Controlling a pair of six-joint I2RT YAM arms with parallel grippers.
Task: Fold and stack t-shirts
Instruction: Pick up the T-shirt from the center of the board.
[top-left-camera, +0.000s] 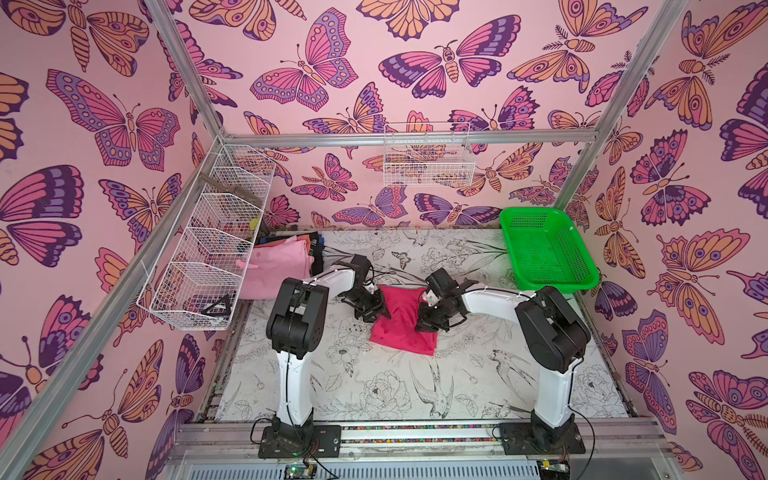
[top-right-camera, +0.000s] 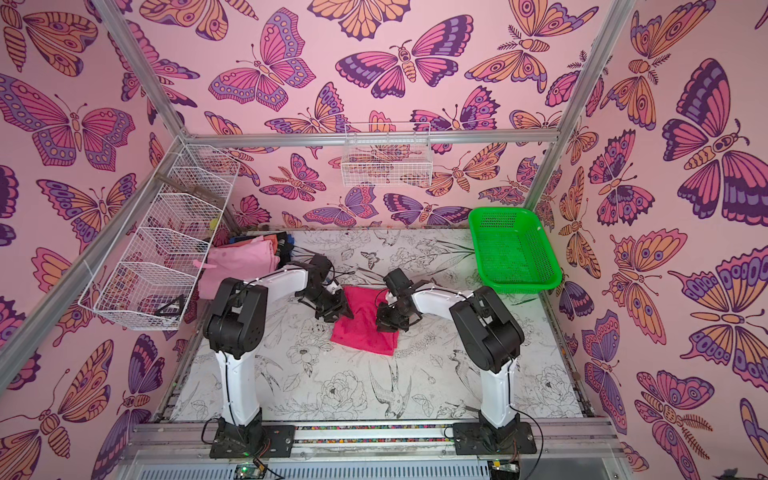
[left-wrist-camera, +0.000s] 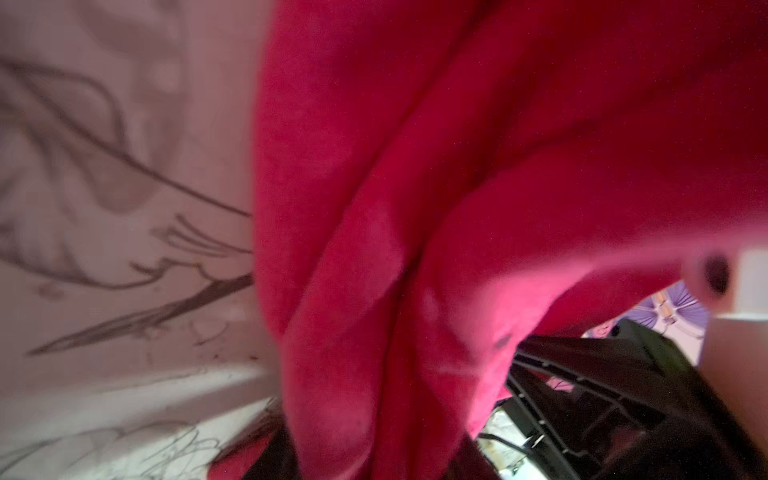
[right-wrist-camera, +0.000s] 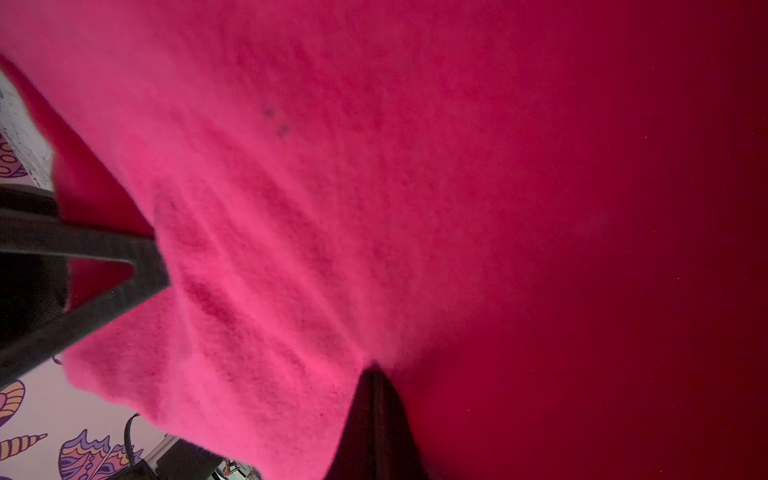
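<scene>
A crimson t-shirt (top-left-camera: 401, 328) (top-right-camera: 365, 332) lies folded into a rectangle at mid-table. My left gripper (top-left-camera: 380, 316) (top-right-camera: 345, 313) sits at its left edge; in the left wrist view a bunched fold of the crimson cloth (left-wrist-camera: 353, 374) fills the gap between the jaws of the gripper (left-wrist-camera: 374, 457). My right gripper (top-left-camera: 424, 326) (top-right-camera: 384, 326) is at the shirt's right edge. In the right wrist view its fingers meet at a point (right-wrist-camera: 374, 374) on the cloth (right-wrist-camera: 291, 208). A light pink t-shirt (top-left-camera: 278, 266) tops a pile with orange and dark cloth at the back left.
A green mesh basket (top-left-camera: 548, 253) stands at the back right corner. White wire baskets (top-left-camera: 208, 249) hang along the left frame, and another (top-left-camera: 428, 156) hangs on the back wall. The flower-printed table (top-left-camera: 374, 386) stretches in front of the shirt, between both arm bases.
</scene>
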